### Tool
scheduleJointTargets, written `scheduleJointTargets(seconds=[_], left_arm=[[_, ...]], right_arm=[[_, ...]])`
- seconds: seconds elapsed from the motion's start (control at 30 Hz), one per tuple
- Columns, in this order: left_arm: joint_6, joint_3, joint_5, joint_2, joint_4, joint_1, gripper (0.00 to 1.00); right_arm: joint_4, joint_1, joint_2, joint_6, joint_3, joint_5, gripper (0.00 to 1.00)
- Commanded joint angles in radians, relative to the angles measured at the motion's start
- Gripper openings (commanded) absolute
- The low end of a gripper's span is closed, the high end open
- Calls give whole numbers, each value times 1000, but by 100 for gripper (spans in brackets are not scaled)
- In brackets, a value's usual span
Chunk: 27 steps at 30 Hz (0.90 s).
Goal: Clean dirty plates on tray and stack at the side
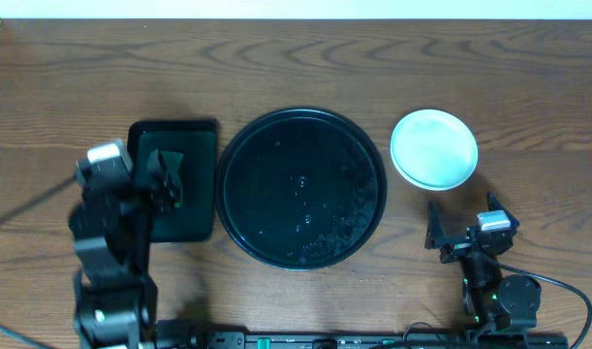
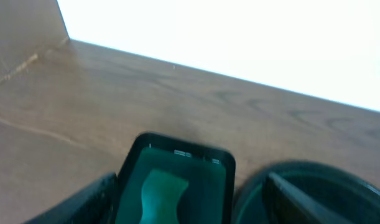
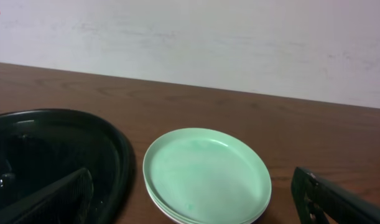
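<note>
The round black tray (image 1: 300, 189) (image 3: 53, 143) holds no plates, only wet droplets and specks. The plates (image 1: 433, 148) (image 3: 205, 177) sit stacked on the bare wood to the tray's right, a clean pale turquoise one on top. My right gripper (image 1: 462, 221) (image 3: 191, 183) hovers open just in front of the stack, touching nothing. Over the small dark-green tray (image 1: 194, 208) (image 2: 221, 180) my left gripper (image 1: 163, 179) (image 2: 190, 190) stands open, with a green sponge (image 2: 162, 193) lying in that tray between its fingers, not held.
The black tray's rim (image 2: 339, 177) shows just right of the green tray. Brown wood tabletop (image 1: 305, 68) stretches behind everything to a white wall. Cables trail near the front edge by both arm bases.
</note>
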Motion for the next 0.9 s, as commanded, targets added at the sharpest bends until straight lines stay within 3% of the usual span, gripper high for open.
scheduleJointTargets(seconds=[0.0, 0.3, 0.53, 0.87], left_arm=[[6, -224, 16, -181, 146, 2, 74], [13, -513, 16, -469, 304, 2, 74], [92, -586, 16, -557, 300, -6, 74], [92, -630, 12, -612, 205, -6, 74]], right_arm=[[-3, -5, -6, -7, -2, -5, 99], [-3, -5, -6, -7, -2, -5, 99], [-3, -5, -6, -7, -2, -5, 99], [-3, -5, -6, -7, -2, -5, 99]])
